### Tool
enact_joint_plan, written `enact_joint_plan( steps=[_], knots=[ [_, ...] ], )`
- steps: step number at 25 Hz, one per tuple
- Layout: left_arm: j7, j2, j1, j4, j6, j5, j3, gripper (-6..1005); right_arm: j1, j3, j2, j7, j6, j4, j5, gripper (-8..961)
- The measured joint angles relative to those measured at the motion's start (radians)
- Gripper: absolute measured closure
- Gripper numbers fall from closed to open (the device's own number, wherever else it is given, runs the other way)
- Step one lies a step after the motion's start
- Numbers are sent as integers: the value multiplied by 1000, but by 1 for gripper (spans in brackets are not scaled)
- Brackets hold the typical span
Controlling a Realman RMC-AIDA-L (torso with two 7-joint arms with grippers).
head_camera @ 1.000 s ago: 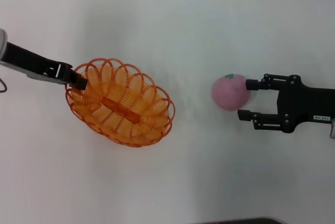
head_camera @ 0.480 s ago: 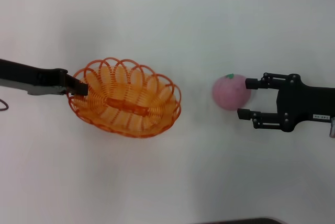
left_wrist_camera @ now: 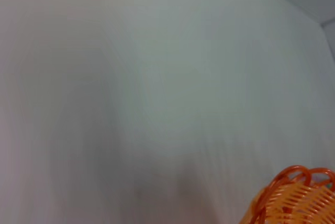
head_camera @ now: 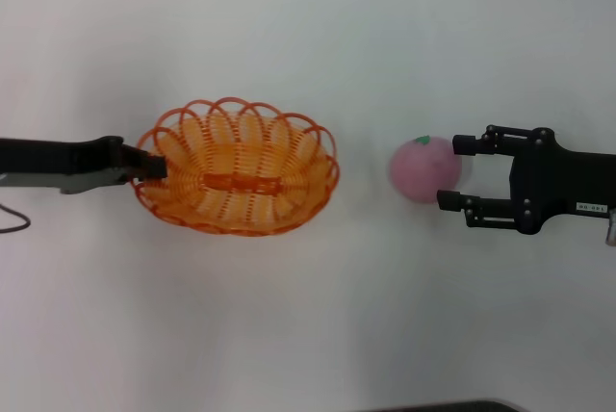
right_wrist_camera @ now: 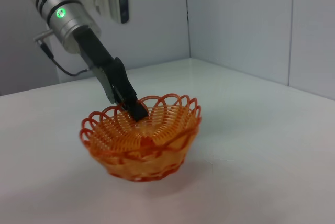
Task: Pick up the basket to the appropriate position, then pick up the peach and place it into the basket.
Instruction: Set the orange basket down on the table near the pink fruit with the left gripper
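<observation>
White table (head_camera: 308, 335), orange basket (head_camera: 238, 179), pale grey walls (right_wrist_camera: 235, 20)

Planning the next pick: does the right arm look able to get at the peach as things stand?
Probably yes. The right gripper sits right beside the peach, jaws open on either side of its near edge, with nothing between. The left gripper holds the basket apart.
</observation>
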Motion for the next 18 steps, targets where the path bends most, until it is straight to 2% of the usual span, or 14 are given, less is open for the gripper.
enact_joint_plan(
  steps=[8,18],
  knots=[
    [-3,-5,76,-18,-91,-44,39,932,5,19,0,-2,0,0,1,187],
    [-7,-5,123,-26,-94,-128,94,932,9,42,0,-6,0,0,1,186]
  ],
)
